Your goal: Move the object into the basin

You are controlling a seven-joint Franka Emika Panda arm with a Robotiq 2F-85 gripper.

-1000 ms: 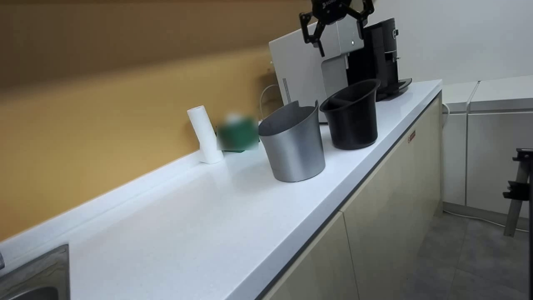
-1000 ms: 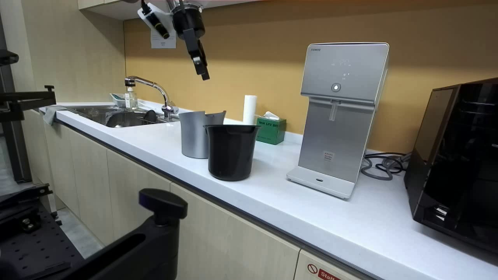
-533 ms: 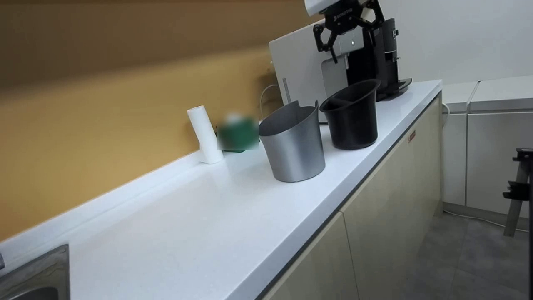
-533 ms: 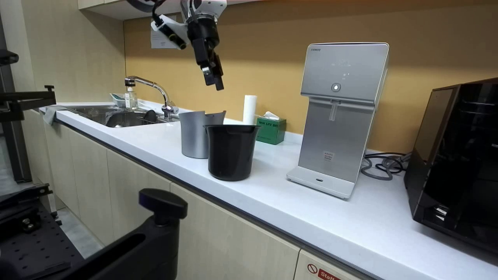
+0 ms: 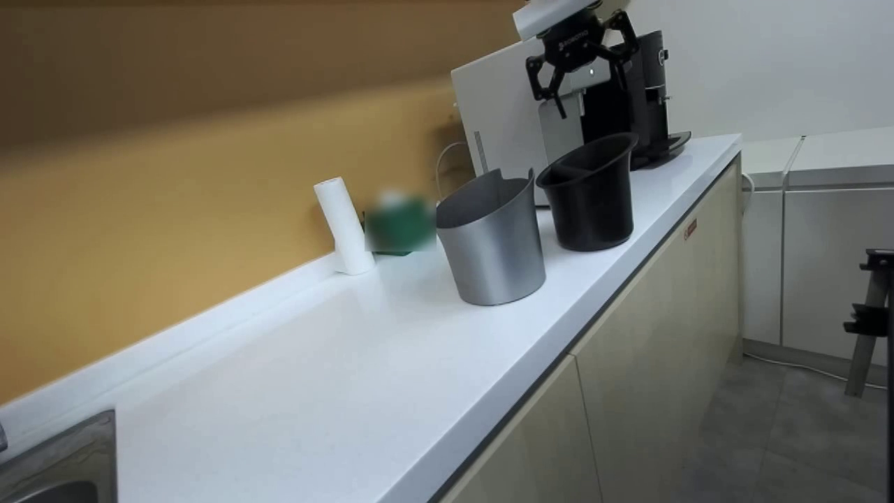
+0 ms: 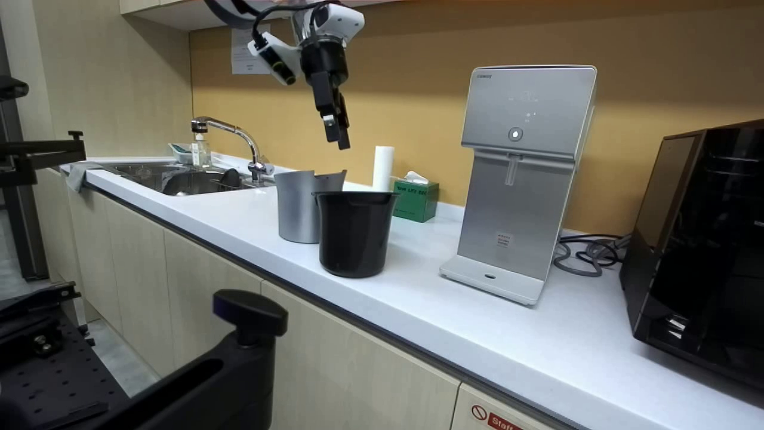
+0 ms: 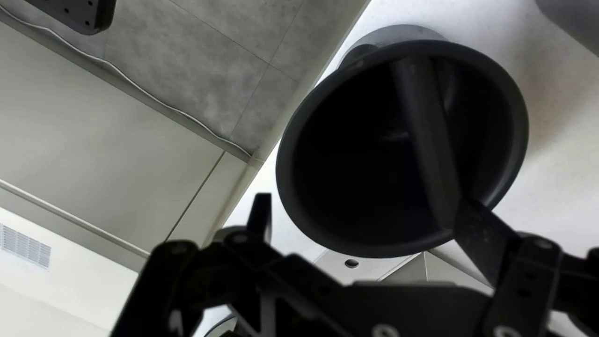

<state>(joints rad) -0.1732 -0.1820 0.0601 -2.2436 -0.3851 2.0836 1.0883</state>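
The pincer [image 6: 338, 143] hangs spread above the black wide-rimmed pot [image 6: 356, 239], which stands upright on the white bench [image 6: 573, 334] beside the grey metal pot [image 6: 294, 209].

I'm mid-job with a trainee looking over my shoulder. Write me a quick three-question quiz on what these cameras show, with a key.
1. True or false: the gripper is already closed around the black tapered pot.
2. Which of these stands nearest that pot? A) green tissue box; B) grey metal pot; C) silver water dispenser.
3. Fill in: the black tapered pot stands on the white counter, not yet in the ____ beside the chrome faucet.

Key: 1, false, the gripper hangs open above the pot; 2, B; 3, sink.
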